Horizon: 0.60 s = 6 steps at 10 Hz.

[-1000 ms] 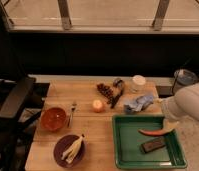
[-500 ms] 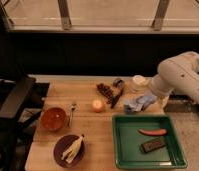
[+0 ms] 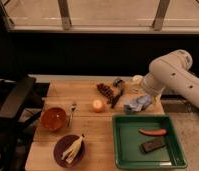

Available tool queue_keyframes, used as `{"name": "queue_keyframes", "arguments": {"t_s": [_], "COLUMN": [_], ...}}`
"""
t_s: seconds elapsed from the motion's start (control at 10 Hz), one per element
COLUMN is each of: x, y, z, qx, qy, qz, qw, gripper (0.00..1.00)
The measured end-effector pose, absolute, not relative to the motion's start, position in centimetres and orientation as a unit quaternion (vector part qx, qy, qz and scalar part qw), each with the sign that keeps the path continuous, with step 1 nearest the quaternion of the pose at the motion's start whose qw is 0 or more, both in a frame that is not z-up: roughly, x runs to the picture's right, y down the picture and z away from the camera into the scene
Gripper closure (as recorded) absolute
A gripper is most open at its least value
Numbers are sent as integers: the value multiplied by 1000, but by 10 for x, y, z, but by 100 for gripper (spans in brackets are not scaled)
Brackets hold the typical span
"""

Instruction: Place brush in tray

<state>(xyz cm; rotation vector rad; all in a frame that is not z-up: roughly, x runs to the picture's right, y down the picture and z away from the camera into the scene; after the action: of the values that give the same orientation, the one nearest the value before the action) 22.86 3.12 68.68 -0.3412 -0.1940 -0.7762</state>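
- Orange bowl (image 3: 53, 118), one, at the left of the worktop (image 3: 98, 131). One fork (image 3: 72, 112) lies just beside it on the right, looks laid out as a table setting.
- Purple plate (image 3: 68, 151), one, lower left, with one pale husk-like thing (image 3: 74, 147) lying on it. It's a distractor, not the target container.
- Small orange fruit (image 3: 97, 105), one, loose mid-worktop.
- Brown knobbly cluster (image 3: 105, 90), one, upper middle.
- Brush (image 3: 115, 97), one: a dark slim stick lying flat and slanted on the worktop, paler end toward the back. It sits just right of the cluster, looks to touch it, and is above the tray's upper left corner. It's outside the tray, so the task isn't done.
- Blue cloth (image 3: 138, 103), one, crumpled between the brush and the arm.
- White cup (image 3: 137, 79), one, at the back edge.
- Green tray (image 3: 130, 150), one, lower right, holding one red chilli (image 3: 153, 132) and one dark block (image 3: 154, 146). Its left half is bare, so there's room for the brush.
- Gripper (image 3: 143, 95), one, at the end of the white arm in the upper right, well above the cloth and near the brush on its right. Can't tell if it is spread or closed, and nothing visible in it. Probably lining up to reach the brush.
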Motion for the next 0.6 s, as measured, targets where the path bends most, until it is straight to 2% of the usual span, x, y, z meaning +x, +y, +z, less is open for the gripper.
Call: {"name": "queue_keyframes", "arguments": {"t_s": [0.4, 0.6], "x": [223, 215], "y": [39, 32], "z": [681, 693], "qx": [-164, -154], "qy": [-93, -93], "qz": [-458, -522], "qw": [869, 834], "gripper": [20, 20]}}
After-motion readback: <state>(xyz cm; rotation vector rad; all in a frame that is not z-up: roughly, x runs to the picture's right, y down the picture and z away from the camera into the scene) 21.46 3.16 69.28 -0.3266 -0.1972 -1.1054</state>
